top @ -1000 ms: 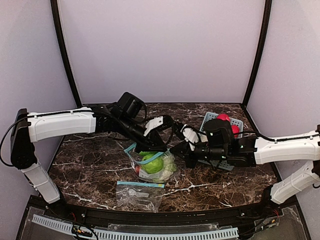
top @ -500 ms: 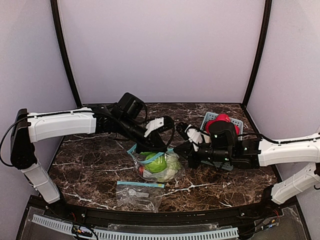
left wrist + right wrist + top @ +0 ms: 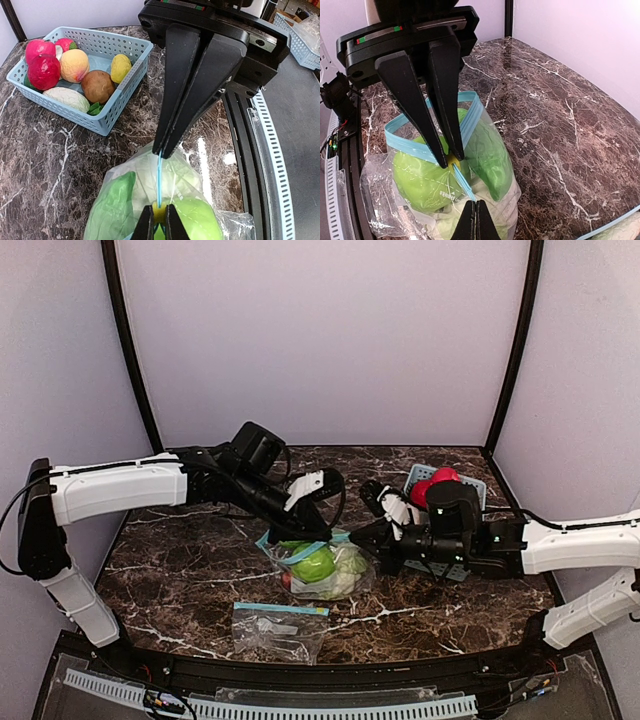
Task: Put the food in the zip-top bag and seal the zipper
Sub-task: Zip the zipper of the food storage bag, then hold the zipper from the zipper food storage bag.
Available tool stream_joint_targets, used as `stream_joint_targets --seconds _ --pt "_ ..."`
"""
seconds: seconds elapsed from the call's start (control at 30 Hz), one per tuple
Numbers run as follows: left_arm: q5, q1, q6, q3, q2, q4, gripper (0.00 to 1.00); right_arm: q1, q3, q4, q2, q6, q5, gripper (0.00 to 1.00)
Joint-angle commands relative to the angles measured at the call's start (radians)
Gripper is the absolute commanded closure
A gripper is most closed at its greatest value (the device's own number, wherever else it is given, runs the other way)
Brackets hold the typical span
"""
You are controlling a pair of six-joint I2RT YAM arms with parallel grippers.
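The zip-top bag (image 3: 335, 575) lies on the marble table (image 3: 180, 560) between the two arms. Inside it I see green pieces of the food (image 3: 487, 150) with something white under them. More pieces sit in the blue basket (image 3: 117, 107), well apart from the bag. Both tools are pressed together on the blue zipper strip (image 3: 159, 181). The left gripper (image 3: 451, 158) pinches it at the point where the two open sides of the mouth (image 3: 412, 147) meet, and the right gripper (image 3: 161, 150) pinches it a little further along. The short piece of strip between them looks like one closed line, while behind the left gripper the mouth is a wide loop. So I judge that the step in hand is the sealing. To do it well, the right gripper should be a firm anchor, and the left one should slide along the track away from it with light pressure, so that both sides go together. The pull must be straight along the strip. A lift or a twist can open the track again or drag the bag.
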Motion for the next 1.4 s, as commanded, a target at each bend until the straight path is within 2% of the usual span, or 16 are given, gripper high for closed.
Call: stream_joint_targets --seconds 0.0,0.13,0.2,0.23,0.3,0.37,0.57,0.8,1.13,1.37 --pt "0.031 0.033 -0.02 -0.035 -0.041 -0.133 0.99 -0.034 -0.025 0.025 -0.024 -0.009 -0.076 1.0" --pt "0.1 0.032 -0.061 -0.066 -0.048 -0.049 0.99 -0.034 0.004 0.033 0.012 0.0 -0.191 1.0" --pt "0.144 0.032 -0.083 -0.081 -0.053 -0.015 0.99 -0.034 0.004 0.051 0.022 0.018 -0.198 0.68" --pt "0.153 0.032 -0.092 -0.087 -0.053 -0.009 0.99 -0.036 -0.002 0.069 0.023 0.028 -0.199 0.58" --pt "0.166 0.032 -0.099 -0.092 -0.052 -0.001 0.99 -0.037 -0.026 0.109 0.018 0.047 -0.197 0.43" --pt "0.167 0.032 -0.1 -0.1 -0.054 0.004 0.99 -0.043 -0.043 0.138 0.016 0.06 -0.202 0.37" --pt "0.171 0.032 -0.104 -0.121 -0.062 0.023 0.99 -0.051 -0.031 0.16 0.067 0.081 -0.217 0.37" --pt "0.173 0.032 -0.108 -0.127 -0.071 0.027 0.99 -0.052 0.015 0.155 0.136 0.077 -0.259 0.46" --pt "0.193 0.032 -0.128 -0.132 -0.077 0.055 0.99 -0.056 0.065 0.108 0.184 0.067 -0.324 0.5" --pt "0.197 0.033 -0.133 -0.136 -0.083 0.062 0.99 -0.055 0.1 0.082 0.215 0.064 -0.362 0.63"
